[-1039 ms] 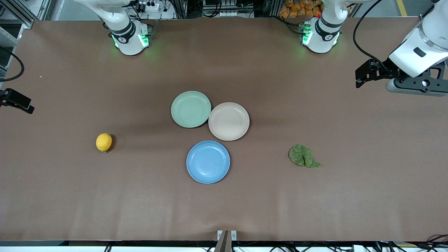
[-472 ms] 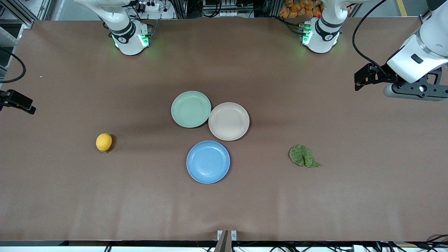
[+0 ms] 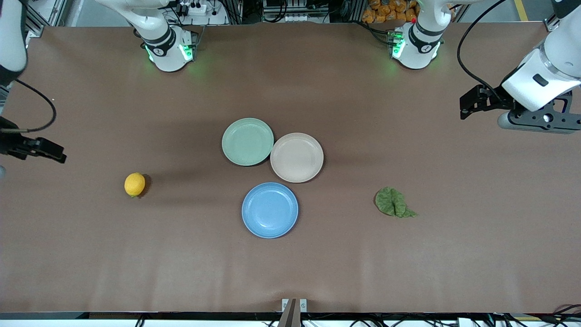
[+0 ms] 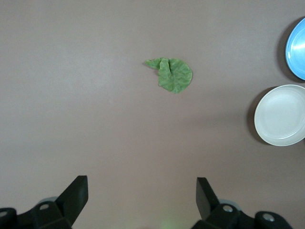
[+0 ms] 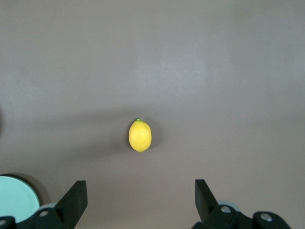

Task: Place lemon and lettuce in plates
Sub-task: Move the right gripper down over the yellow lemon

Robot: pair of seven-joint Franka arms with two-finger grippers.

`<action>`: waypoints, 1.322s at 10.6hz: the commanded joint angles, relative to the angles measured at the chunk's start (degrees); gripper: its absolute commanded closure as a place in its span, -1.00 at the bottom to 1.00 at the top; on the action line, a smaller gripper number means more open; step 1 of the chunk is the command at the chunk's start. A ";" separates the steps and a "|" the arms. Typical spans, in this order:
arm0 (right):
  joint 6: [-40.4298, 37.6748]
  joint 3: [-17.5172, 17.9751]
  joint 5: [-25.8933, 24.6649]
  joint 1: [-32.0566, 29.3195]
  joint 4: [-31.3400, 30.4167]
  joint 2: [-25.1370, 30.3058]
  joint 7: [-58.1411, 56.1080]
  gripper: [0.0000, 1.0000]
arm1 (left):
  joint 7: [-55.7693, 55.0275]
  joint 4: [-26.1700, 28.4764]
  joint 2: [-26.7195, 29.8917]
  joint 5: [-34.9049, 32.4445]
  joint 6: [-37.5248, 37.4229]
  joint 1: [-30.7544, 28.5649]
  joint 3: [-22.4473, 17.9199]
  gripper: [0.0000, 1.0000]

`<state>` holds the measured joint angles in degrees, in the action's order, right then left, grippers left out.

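The lemon [image 3: 135,184] lies on the brown table toward the right arm's end; it also shows in the right wrist view [image 5: 140,135]. The lettuce [image 3: 394,202] lies flat toward the left arm's end and shows in the left wrist view [image 4: 171,75]. The blue plate [image 3: 270,210] and the beige-pink plate [image 3: 297,157] sit mid-table, both empty. My right gripper [image 3: 50,152] [image 5: 140,187] is open and empty, up over the table's end near the lemon. My left gripper [image 3: 470,102] [image 4: 141,186] is open and empty, high over the table's other end, well apart from the lettuce.
A mint-green plate [image 3: 248,141] touches the beige-pink plate on the side toward the robots' bases; its edge shows in the right wrist view [image 5: 14,198]. The beige-pink plate [image 4: 281,114] and blue plate [image 4: 298,47] show in the left wrist view.
My right gripper has moved in over the table toward the lemon. My left gripper has shifted slightly. The lemon, lettuce and plates have not moved.
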<state>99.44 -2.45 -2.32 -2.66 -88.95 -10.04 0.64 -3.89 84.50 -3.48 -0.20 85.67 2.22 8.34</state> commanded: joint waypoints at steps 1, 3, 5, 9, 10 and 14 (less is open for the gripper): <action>7.58 -0.37 1.26 0.20 -7.08 0.37 -0.46 -1.00 | 1.61 -0.12 -0.04 0.82 0.20 -0.38 0.00 -1.00; 14.79 -0.37 1.26 -0.07 -13.06 0.28 -0.55 -1.00 | 1.61 -0.03 -0.04 0.82 0.20 -0.38 0.00 -1.00; 20.24 -0.37 1.26 -0.07 -17.55 -0.94 -0.99 -1.00 | 1.61 -0.03 -0.30 0.64 0.46 -0.38 0.00 -1.00; 31.58 -0.28 1.26 0.11 -25.02 -5.68 -0.99 -1.00 | 1.69 -0.03 -0.39 0.64 0.55 -0.46 0.00 -1.00; 34.92 -0.28 1.26 0.02 -26.87 -6.57 -1.16 -1.00 | 1.69 -0.03 -0.48 0.64 0.55 -0.46 0.00 -1.00; 43.90 -0.28 1.35 0.19 -30.49 -11.31 -0.47 -1.00 | 1.78 -0.03 -0.74 0.56 0.55 -0.55 0.00 -1.00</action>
<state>141.29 -2.62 -1.93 -2.66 -118.56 -20.28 0.56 -3.89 84.52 -4.12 -0.20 85.89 2.20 8.32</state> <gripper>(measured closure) 0.000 0.000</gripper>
